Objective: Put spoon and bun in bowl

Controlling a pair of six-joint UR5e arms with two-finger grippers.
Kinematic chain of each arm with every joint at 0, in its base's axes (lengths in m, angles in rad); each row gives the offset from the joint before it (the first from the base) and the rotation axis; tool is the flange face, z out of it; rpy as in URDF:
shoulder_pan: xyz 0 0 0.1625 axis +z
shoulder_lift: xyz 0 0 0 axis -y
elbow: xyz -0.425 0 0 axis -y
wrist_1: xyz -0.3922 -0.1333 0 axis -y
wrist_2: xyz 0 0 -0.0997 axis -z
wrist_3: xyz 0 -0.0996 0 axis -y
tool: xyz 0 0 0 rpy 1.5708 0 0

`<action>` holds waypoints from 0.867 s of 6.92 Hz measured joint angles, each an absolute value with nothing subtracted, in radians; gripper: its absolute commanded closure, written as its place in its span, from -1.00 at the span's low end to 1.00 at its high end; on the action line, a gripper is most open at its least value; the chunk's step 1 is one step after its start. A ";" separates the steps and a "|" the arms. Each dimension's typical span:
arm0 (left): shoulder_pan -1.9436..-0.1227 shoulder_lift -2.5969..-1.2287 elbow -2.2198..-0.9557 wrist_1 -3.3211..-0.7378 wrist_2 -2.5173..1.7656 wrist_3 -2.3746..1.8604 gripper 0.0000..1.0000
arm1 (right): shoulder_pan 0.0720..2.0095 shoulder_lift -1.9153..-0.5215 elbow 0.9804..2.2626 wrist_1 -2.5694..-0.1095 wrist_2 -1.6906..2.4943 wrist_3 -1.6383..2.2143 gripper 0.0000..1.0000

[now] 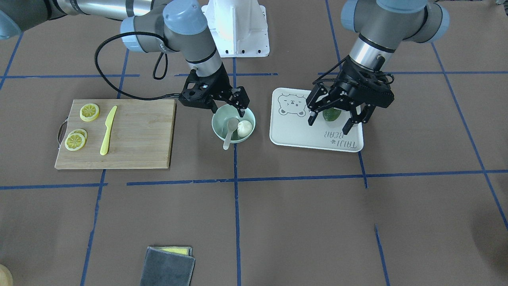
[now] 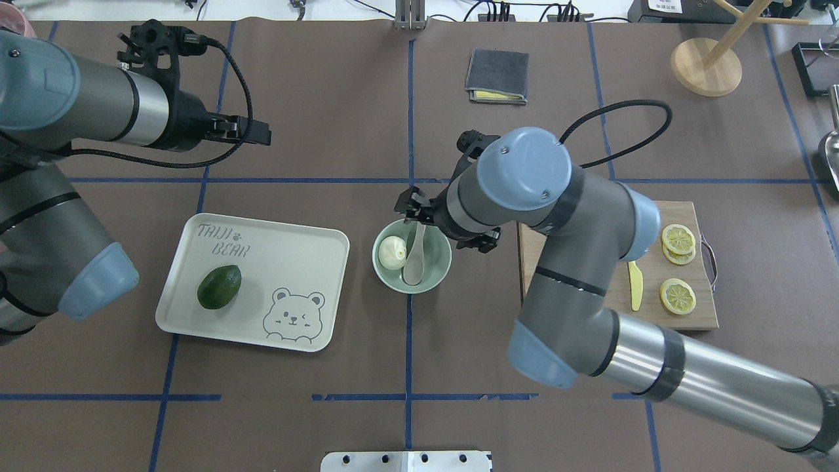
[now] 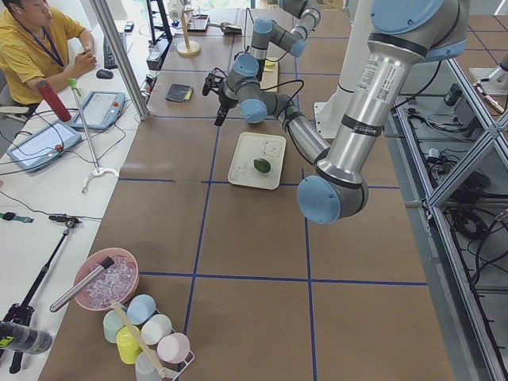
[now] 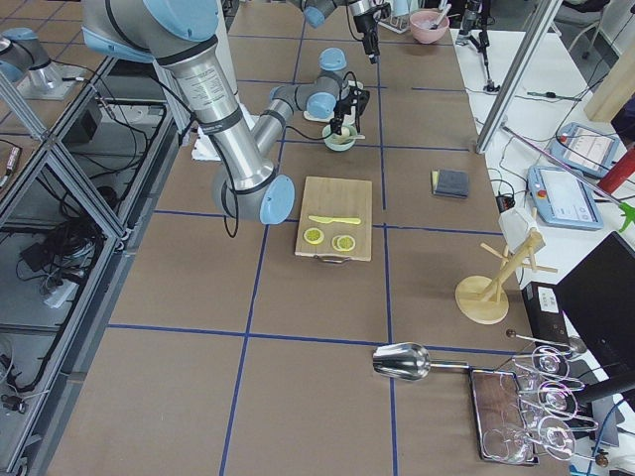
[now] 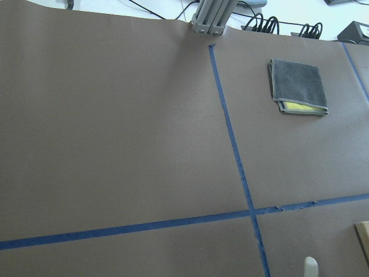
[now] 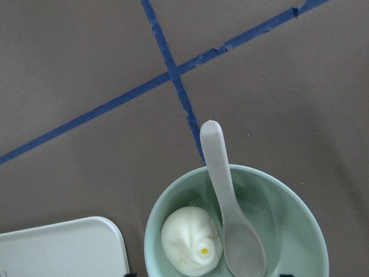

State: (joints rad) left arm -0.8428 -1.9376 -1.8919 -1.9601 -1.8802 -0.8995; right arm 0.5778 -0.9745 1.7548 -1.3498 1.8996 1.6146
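Status: spoon (image 2: 415, 259) and bun (image 2: 392, 251) both lie in bowl (image 2: 432, 278); I judge the task done.
Overhead view: bun at 9 o'clock inside, spoon handle over rim at 12. Right end effector (image 1: 238, 104) hangs above, released, empty; left end effector (image 1: 333, 124) likewise released.

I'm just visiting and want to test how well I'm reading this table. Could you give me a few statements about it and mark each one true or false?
1. The bun lies inside the bowl. True.
2. The spoon lies on the cutting board. False: its scoop is in the bowl beside the bun, and its handle pokes out over the rim.
3. An avocado lies on the tray. True.
4. The cutting board holds a single lemon slice. False: it holds three lemon slices and a yellow knife.
5. A folded grey cloth lies on the table, apart from the bowl. True.
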 measured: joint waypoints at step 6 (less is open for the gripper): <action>-1.347 -1.730 -1.703 -1.934 -2.165 -0.066 -0.98 | 1.285 -1.459 1.874 -1.532 2.315 0.534 -1.00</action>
